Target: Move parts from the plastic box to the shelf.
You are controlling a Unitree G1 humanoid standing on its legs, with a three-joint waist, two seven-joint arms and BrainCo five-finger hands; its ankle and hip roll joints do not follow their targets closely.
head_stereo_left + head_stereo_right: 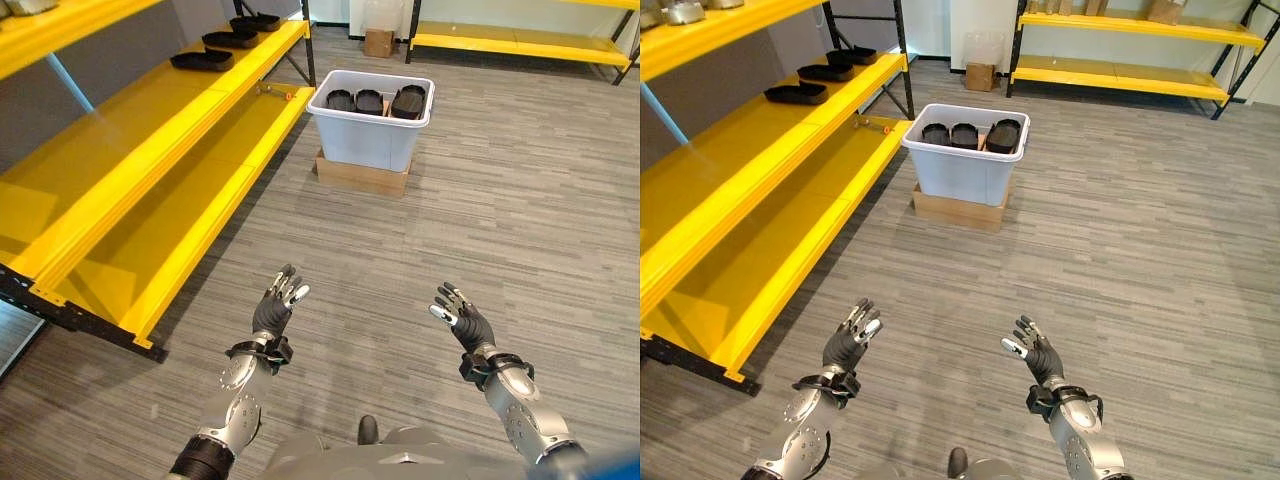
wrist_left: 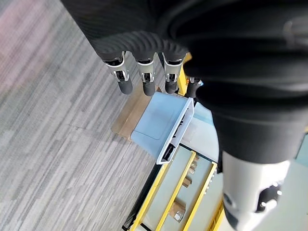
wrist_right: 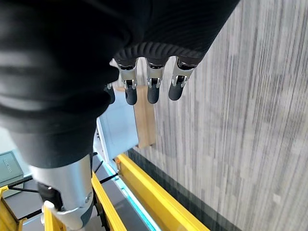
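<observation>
I see the black parts [image 1: 369, 101] lying open side up in a row inside the white plastic box [image 1: 372, 140], only their upper rims clear of its wall, so I can't make out their full shape or count them with certainty. The box sits on a flat cardboard piece [image 1: 362, 176] on the grey floor [image 1: 520, 210], just beside the far end of the yellow shelf [image 1: 150, 150]. Three more black parts [image 1: 202, 60] already lie on the shelf's middle level toward its far end. The top level is cut off at the frame edge; something pale rests there in the right eye view, but I can't tell what it is.

Both my hands hang low in front of me, well apart from the box and from each other. The left hand [image 1: 277, 308] has its fingers straight and relaxed, holding nothing. The right hand [image 1: 459, 315] is the same, fingers extended and empty. A second yellow rack [image 1: 1120, 75] stands along the far wall, with a small cardboard carton [image 1: 980, 76] beside it.
</observation>
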